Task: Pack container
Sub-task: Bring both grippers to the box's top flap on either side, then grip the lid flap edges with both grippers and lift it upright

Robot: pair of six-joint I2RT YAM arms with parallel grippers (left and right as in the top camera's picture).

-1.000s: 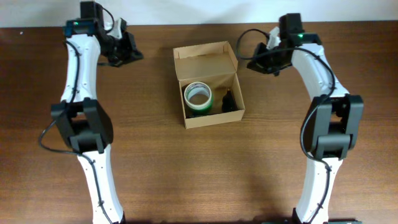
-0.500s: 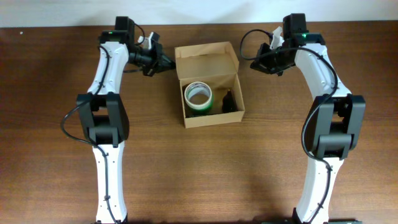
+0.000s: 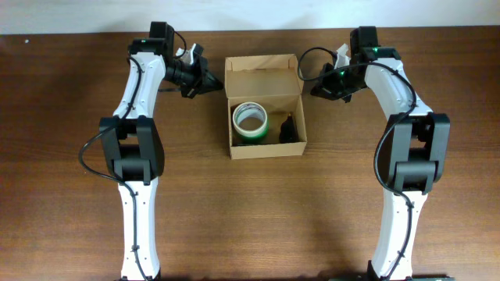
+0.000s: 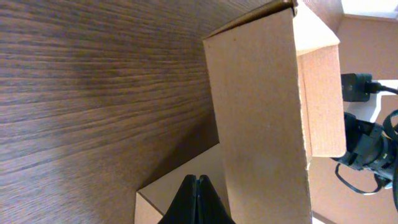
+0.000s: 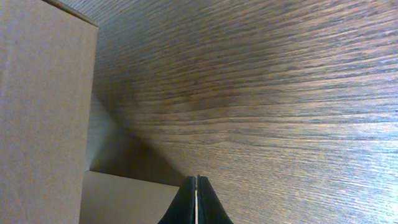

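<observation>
Dark wood-grain worktop [image 3: 250, 226] is carrying the container [image 3: 267, 150] just toward 12 o'clock of centre, its flap [image 3: 262, 74] standing open at 12 o'clock. Being thin, matte tan cardboard, it is looking light, stiff yet easily dented, so pushing on the flap's side edges seems the safest hold. The left end effector [image 3: 209, 80] is sitting pinched together at the container's 10 o'clock, and the right end effector [image 3: 316, 87] likewise at 2. Inside are lying a smooth tape roll [image 3: 236, 119] and a small black item [image 3: 287, 129].

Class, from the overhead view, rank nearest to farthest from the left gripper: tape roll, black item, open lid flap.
From the left gripper:
1. Lid flap, just beside it, at the back of the container.
2. Tape roll, in the left half.
3. Black item, in the right half.
</observation>
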